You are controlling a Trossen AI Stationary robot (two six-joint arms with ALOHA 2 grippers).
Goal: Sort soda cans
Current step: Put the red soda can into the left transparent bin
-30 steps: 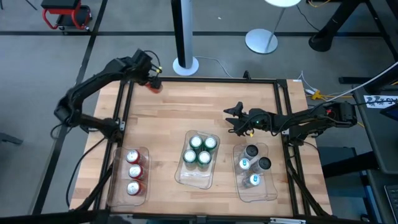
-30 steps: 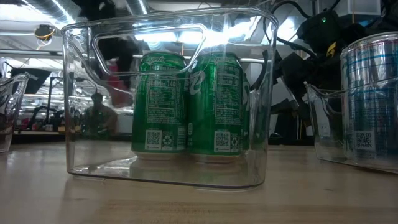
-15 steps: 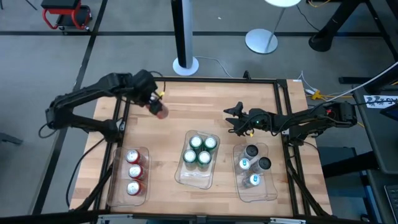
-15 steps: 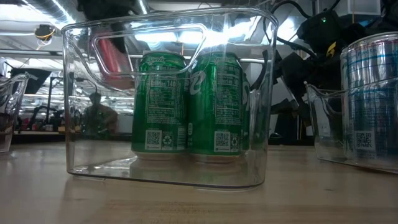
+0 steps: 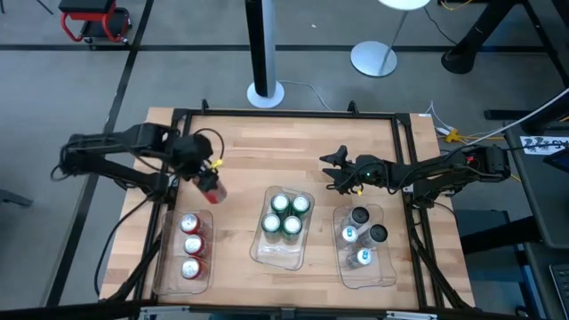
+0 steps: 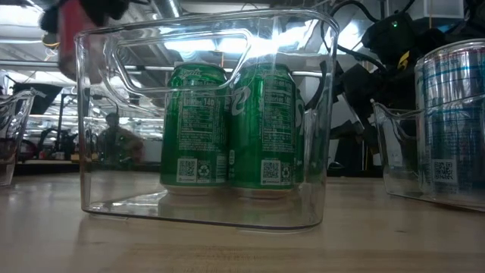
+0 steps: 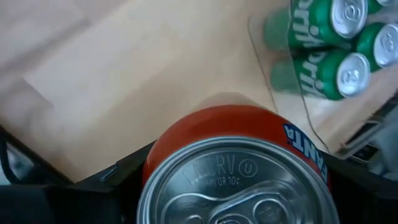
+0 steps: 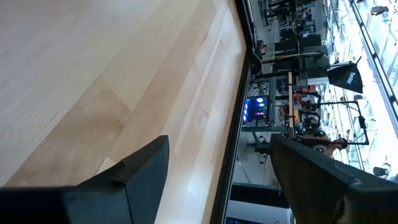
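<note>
The soda cans are nearly all sorted. On the worktop (image 5: 293, 151) three clear trays sit in a row along the near edge: the left tray (image 5: 169, 271) holds three red cans (image 5: 192, 244), the middle tray (image 5: 280, 253) four green cans (image 5: 285, 214), the right tray (image 5: 378, 276) the silver-grey cans (image 5: 362, 235), of which I count four. Grouping by colour is plainly the reason for this layout, and the left tray's left side is open for one more.

That one is the fourth red can (image 5: 212, 188), which my left gripper (image 5: 204, 180) holds by its sides, fingers spread wide around the body, above the worktop near the left edge, just beyond the left tray's far end. I judge the next move is to lower it into that open side.

My right gripper (image 5: 340, 166) waits over the worktop beyond the right tray, fingers parted, holding nothing.

The high view gives the count and layout, but not the grip. My left wrist view shows it: the can's silver top fills the frame with my fingers flanking it, the green cans off to one side. The low view shows the carried can raised clear of the worktop, a red blur (image 6: 73, 38) behind the middle tray's wall.
</note>
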